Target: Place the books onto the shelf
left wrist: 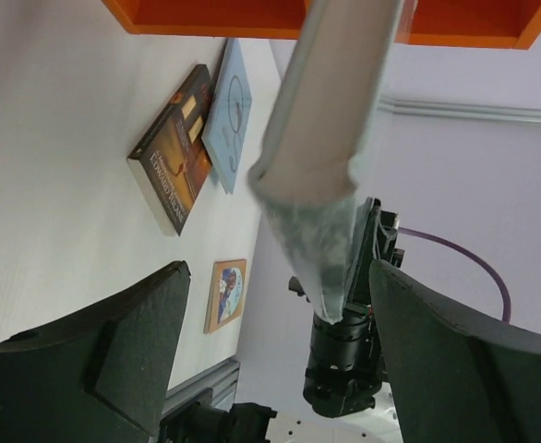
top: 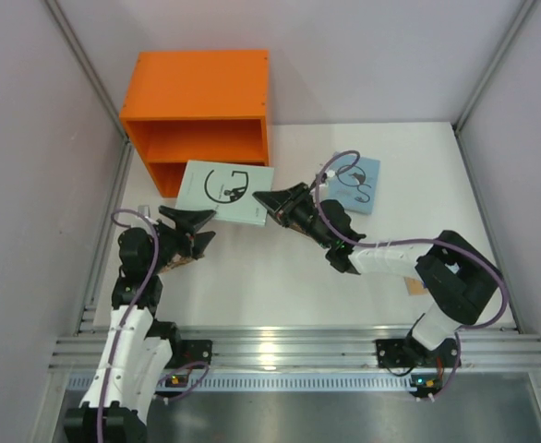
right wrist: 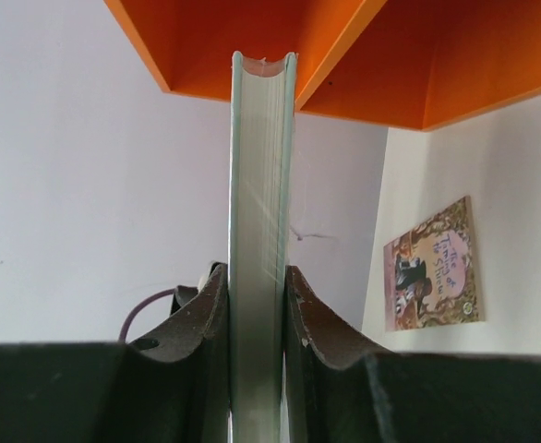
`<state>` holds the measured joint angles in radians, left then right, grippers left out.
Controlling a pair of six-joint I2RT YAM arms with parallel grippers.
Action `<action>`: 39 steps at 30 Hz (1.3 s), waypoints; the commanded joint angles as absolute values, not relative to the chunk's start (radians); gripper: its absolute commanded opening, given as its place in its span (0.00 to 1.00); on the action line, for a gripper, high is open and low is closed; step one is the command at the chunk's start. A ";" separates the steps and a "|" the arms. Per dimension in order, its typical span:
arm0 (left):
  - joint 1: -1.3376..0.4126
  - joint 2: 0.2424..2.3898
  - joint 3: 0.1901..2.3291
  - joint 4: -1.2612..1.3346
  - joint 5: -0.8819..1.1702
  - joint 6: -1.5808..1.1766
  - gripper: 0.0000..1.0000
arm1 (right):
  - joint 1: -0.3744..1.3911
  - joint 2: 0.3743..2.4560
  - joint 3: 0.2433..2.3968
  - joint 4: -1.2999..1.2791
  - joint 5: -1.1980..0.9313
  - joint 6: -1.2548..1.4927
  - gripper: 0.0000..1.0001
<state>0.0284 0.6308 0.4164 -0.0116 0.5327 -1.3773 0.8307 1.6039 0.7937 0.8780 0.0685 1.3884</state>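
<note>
Bright, even light falls from overhead onto the white table (top: 280, 277), leaving only faint, soft shadows. Glare streaks the metal rail (top: 269, 355) at the near edge. In the left wrist view the pale book (left wrist: 330, 111), close to the lens, is blurred, and the left pincer (left wrist: 280, 272) shows as dark, featureless shapes.

Pale lavender walls (top: 390, 55) enclose a white table (top: 280, 277), evenly lit.

Left arm (top: 123, 355) and right arm (top: 390, 254): white tubular links joined by black joint housings. Left hand (top: 206, 227) and right hand (top: 261, 197): two matte black, wedge-shaped fingers (left wrist: 132, 351) each. One purple cable (top: 148, 272) loops along each arm. Black bases (top: 189, 352) sit at 7 and 5 o'clock in the top view.
</note>
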 commanded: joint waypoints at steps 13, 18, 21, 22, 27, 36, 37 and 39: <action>0.032 0.643 0.396 0.264 0.451 -1.439 0.00 | 0.928 1.638 0.874 1.143 0.088 1.486 0.24; 0.032 0.701 0.426 0.373 0.382 -1.479 0.00 | 0.879 1.543 0.792 1.056 0.008 1.471 0.82; 0.031 0.750 0.456 0.405 0.338 -1.486 0.00 | 0.839 1.438 0.706 0.999 -0.023 1.436 1.00; 0.031 0.761 0.460 0.423 0.325 -1.496 0.00 | 0.827 1.380 0.680 0.991 -0.028 1.433 1.00; 0.031 0.830 0.509 0.534 0.272 -1.502 0.00 | 0.759 1.214 0.534 0.928 -0.054 1.401 1.00; 0.026 0.949 0.646 0.594 0.247 -1.506 0.00 | 0.663 0.990 0.456 0.795 -0.064 1.351 1.00; 0.022 0.957 0.647 0.597 0.241 -1.514 0.00 | 0.649 0.985 0.456 0.789 -0.067 1.347 1.00; 0.011 0.965 0.663 0.597 0.218 -1.497 0.00 | 0.638 0.977 0.456 0.779 -0.072 1.342 1.00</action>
<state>0.0231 0.9779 0.5747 0.3676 0.2405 -1.4822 0.6624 1.0035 0.4515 0.7998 -0.0551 1.3788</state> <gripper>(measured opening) 0.297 0.996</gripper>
